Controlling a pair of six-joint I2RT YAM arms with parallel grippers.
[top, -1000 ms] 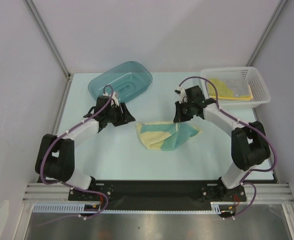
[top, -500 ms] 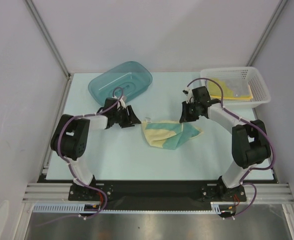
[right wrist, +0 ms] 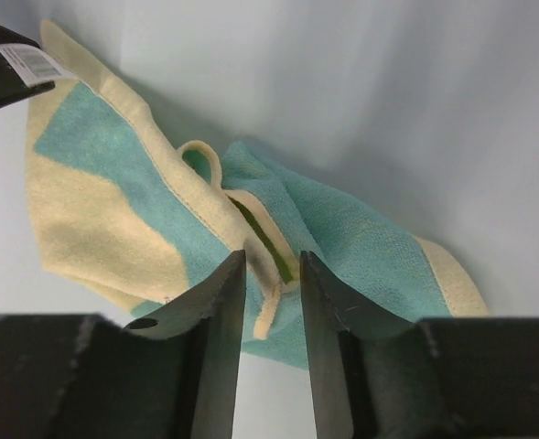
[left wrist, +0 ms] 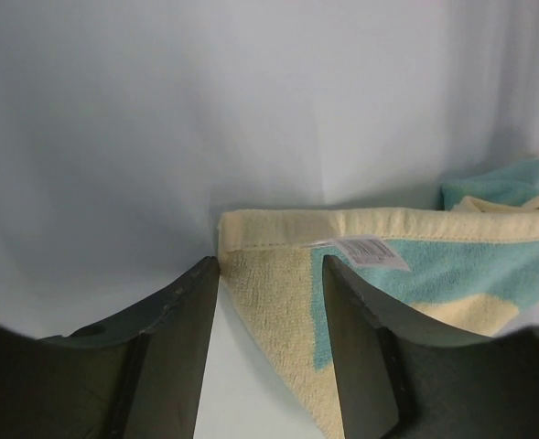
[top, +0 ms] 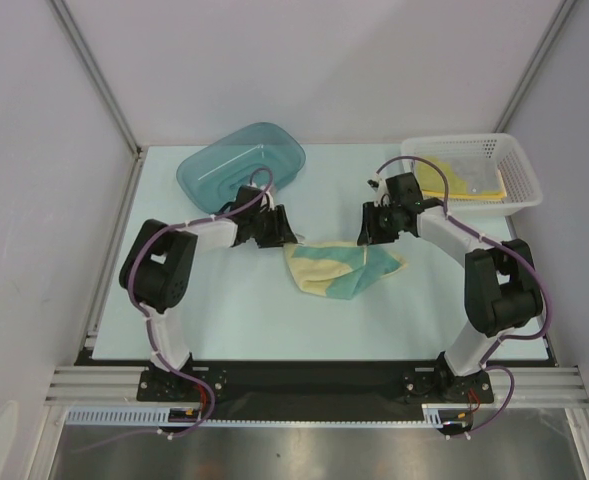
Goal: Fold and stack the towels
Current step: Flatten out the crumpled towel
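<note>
Yellow towels (top: 452, 181) in white basket (top: 523, 192) | left fingers (left wrist: 173, 352) wide — right fingers (right wrist: 216, 361) narrow

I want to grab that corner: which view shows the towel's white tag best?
Left wrist: the white tag sits on the towel hem just beyond the left gripper. Right wrist catches it at the frame's corner; overhead it is a speck.

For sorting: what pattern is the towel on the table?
The towel is cream with teal patches; best in right wrist view.
</note>
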